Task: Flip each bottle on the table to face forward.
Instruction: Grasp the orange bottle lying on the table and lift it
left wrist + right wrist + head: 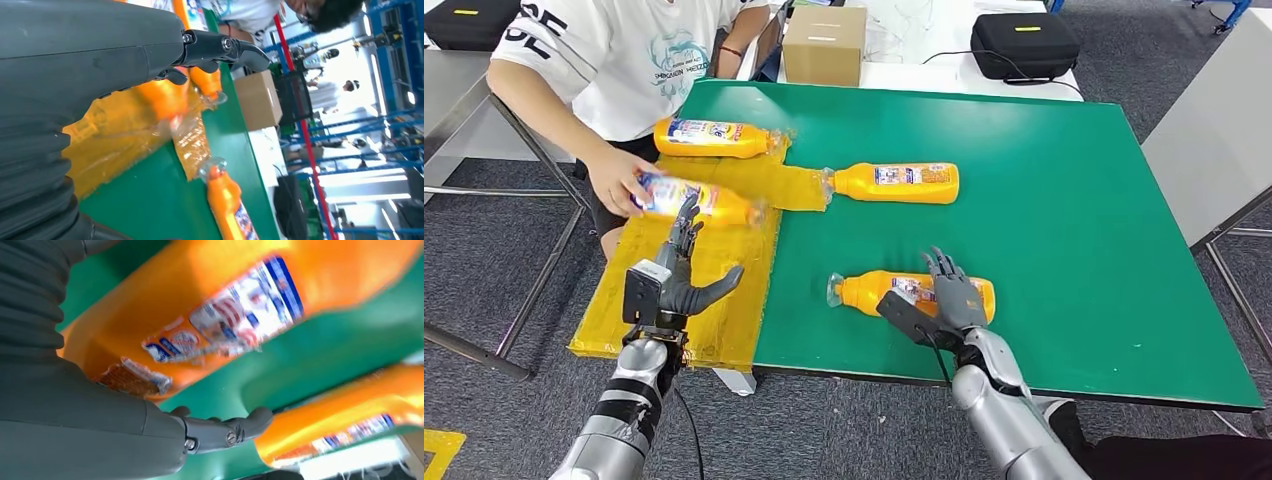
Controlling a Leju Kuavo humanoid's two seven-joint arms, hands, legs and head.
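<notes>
Green-topped bench (1064,230) on a grey carpeted floor (514,300), with a yellow wrinkled sheet (724,300) covering its left edge and a strip of it reaching toward the middle. Four orange bottles lie on their sides. The far-left bottle (714,138) rests on the yellow sheet near the bench's far edge. The middle bottle (896,182) lies on the green surface, cap pointing left onto the strip of sheet. The near bottle (904,293) lies on the green surface close to the front edge, cap to the left; the right hand (952,290) moves just above it, fingers spread over the label, not closed around it. A fourth bottle (692,198) is held above the yellow sheet by a person's hand (614,178); the left hand (686,270) is just below it, fingers open and extended toward it, grasping nothing. Beyond the bench stand a white table (944,45) carrying a cardboard box (824,45) and a black case (1024,45). The left wrist view shows blue shelving frames (380,135) in the room behind.
</notes>
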